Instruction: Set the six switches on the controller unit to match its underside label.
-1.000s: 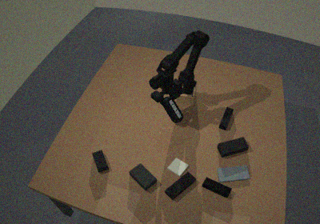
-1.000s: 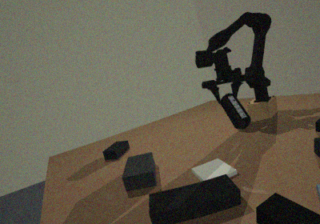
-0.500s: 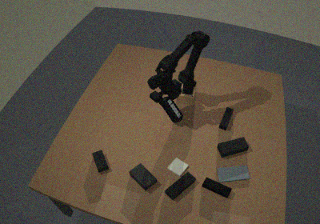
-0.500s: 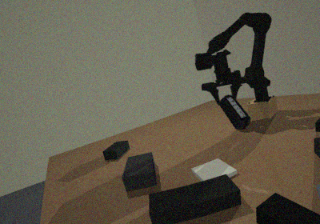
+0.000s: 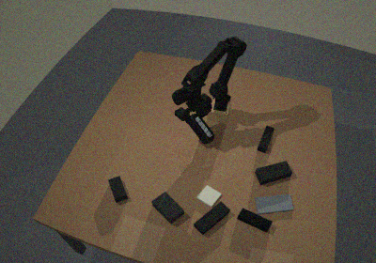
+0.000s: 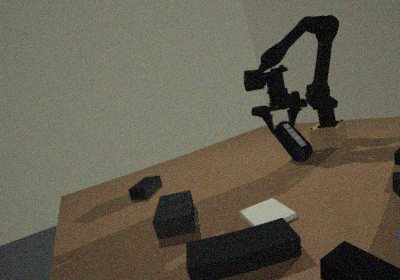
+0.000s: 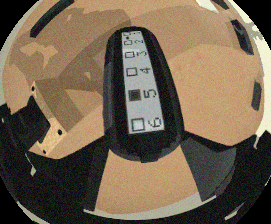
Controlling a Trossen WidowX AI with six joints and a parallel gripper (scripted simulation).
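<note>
Item: gripper (image 6: pixel 281 115), which you had closed part-way on the upper end of the controller unit (image 6: pixel 294 141), jaws wide because the body is wide; unit hung tilted below the hand, lower end at or just above the bench (image 6: pixel 150 205), contact not clear. Label (image 7: pixel 140 90): faced your wrist camera straight below the fingers; square 5 read filled, squares 4 and 6 empty; squares 2 and 3 foreshortened but readable as empty; square 1 at the far end, too small to read. Step judged in hand: reading the label. To have done it well, you needed the unit held steady and its far end tipped toward the lens until the first square resolved, without loosening a grip that held only one end; a slip looked the main risk. Other items, all beyond the unit's lower end and well apart from the hand: white tile (image 5: pixel 209 195), grey plate (image 5: pixel 274 204), dark block (image 5: pixel 167 207), long dark module (image 5: pixel 211 217), small dark block (image 5: pixel 117 189) off to one side, slim dark bar (image 5: pixel 265 139) nearest. Nothing lay directly under the hand; set-down ground close by looked unobstructed
</note>
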